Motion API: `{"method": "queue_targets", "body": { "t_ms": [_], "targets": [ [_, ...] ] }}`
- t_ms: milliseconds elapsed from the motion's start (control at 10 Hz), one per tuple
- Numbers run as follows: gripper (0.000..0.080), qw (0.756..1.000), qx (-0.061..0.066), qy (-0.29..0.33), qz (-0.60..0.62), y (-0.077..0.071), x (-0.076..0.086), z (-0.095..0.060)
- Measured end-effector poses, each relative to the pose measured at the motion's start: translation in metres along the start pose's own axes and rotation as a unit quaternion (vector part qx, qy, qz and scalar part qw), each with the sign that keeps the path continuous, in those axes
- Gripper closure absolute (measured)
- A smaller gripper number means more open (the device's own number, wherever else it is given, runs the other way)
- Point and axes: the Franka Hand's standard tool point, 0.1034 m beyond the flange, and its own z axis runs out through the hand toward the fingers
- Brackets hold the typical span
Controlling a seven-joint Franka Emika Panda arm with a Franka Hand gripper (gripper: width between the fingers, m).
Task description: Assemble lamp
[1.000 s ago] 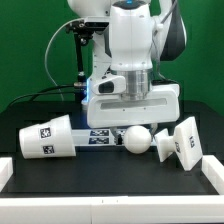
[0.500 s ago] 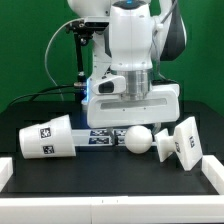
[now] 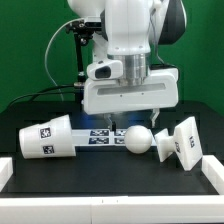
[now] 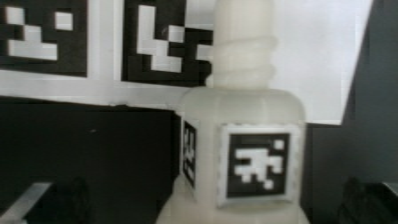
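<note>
Black fingertips of the gripper (image 4: 199, 203) stand spread wide on either side of the bulb (image 3: 136, 139), released and gripping nothing. The bulb lies on the black table (image 3: 100, 178); in the wrist view its neck shows against the marker board (image 3: 100, 136). The shade (image 3: 47, 139) lies on its side at the exterior view's left, the base (image 3: 186, 143) just beside the bulb at the right. A white rim (image 3: 110, 207) edges the table; a green wall (image 3: 30, 50) stands behind.
</note>
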Motion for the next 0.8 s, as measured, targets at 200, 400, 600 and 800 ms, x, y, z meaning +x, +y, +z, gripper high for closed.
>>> {"method": "queue_targets", "body": {
  "t_ms": [200, 400, 600, 800],
  "targets": [
    [0.0101, 1.000, 0.004, -0.003, -0.003, -0.004, 0.010, -0.016],
    [0.0101, 1.000, 0.008, -0.006, 0.006, -0.009, 0.026, -0.027],
    [0.0101, 1.000, 0.010, -0.006, 0.023, -0.015, 0.039, -0.042],
    [0.0101, 1.000, 0.011, -0.008, 0.022, -0.016, 0.038, -0.040]
  ]
}}
